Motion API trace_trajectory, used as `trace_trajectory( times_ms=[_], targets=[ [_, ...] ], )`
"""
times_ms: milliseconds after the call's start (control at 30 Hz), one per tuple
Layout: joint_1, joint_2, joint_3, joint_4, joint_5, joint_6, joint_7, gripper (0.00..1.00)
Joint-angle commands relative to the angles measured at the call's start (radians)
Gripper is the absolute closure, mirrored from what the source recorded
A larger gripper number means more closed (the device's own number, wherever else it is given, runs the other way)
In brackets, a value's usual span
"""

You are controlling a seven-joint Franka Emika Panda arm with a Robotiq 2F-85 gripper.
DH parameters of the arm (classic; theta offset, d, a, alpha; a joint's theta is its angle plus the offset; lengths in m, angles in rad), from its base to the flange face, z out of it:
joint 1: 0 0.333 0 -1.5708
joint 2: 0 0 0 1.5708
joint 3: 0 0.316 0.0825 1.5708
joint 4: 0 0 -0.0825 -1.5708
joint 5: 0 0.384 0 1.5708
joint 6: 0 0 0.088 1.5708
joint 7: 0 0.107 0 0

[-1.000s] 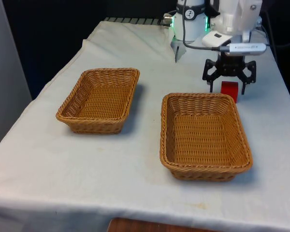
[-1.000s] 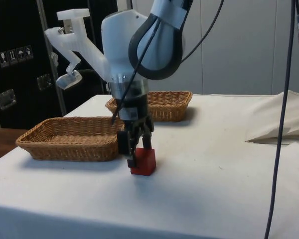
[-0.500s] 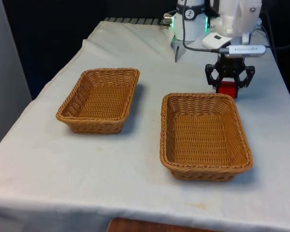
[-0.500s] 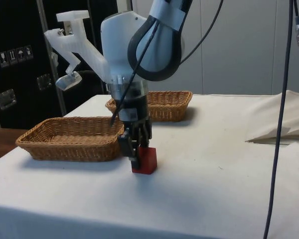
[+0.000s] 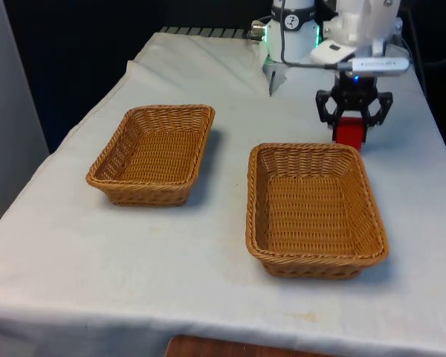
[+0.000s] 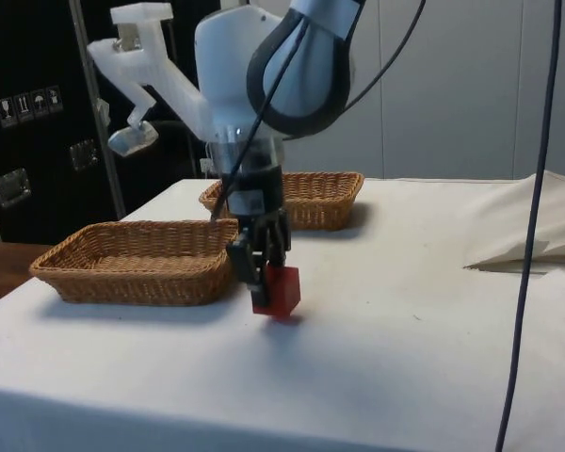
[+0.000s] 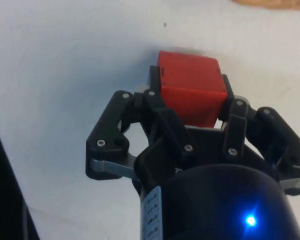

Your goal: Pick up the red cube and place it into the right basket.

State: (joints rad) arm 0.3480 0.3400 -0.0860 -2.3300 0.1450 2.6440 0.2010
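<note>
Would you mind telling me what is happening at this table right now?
The gripper is shut on the red cube and holds it just above the white cloth. The cube is beside the far end of the right basket, not yet over it. The left basket holds nothing.

White-clothed table (image 5: 208, 260) with two wicker baskets sitting on it: one (image 5: 152, 154) left of centre in the front view, the other (image 5: 313, 209) lower right. Some bunched-up cloth (image 6: 537, 226) at the side view's right edge.
</note>
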Motion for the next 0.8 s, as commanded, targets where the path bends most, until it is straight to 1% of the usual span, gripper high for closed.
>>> trace_trajectory(
  times_ms=[0, 167, 233, 267, 300, 333, 433, 567, 600, 633, 700, 767],
  targets=[
    [0.003, -0.037, -0.005, -0.016, -0.008, -0.020, 0.007, 0.97],
    [0.002, -0.090, -0.007, -0.032, -0.012, -0.054, 0.008, 0.97],
    [0.002, -0.118, -0.008, -0.035, -0.015, -0.078, 0.008, 0.97],
    [0.002, -0.126, -0.009, -0.036, -0.015, -0.086, 0.008, 0.97],
    [0.000, -0.116, -0.004, -0.032, -0.005, -0.078, 0.000, 0.97],
    [0.002, -0.134, -0.009, -0.036, -0.016, -0.092, 0.008, 0.97],
    [0.000, -0.166, -0.011, -0.033, -0.019, -0.124, 0.007, 0.97],
    [-0.002, -0.194, -0.013, -0.029, -0.022, -0.154, 0.005, 0.97],
    [-0.002, -0.190, -0.011, -0.029, -0.013, -0.147, 0.000, 0.97],
    [-0.003, -0.201, -0.015, -0.026, -0.023, -0.164, 0.002, 0.97],
    [-0.005, -0.213, -0.020, -0.020, -0.024, -0.179, -0.005, 0.97],
    [-0.008, -0.228, -0.031, -0.008, -0.025, -0.204, -0.022, 0.97]
  ],
)
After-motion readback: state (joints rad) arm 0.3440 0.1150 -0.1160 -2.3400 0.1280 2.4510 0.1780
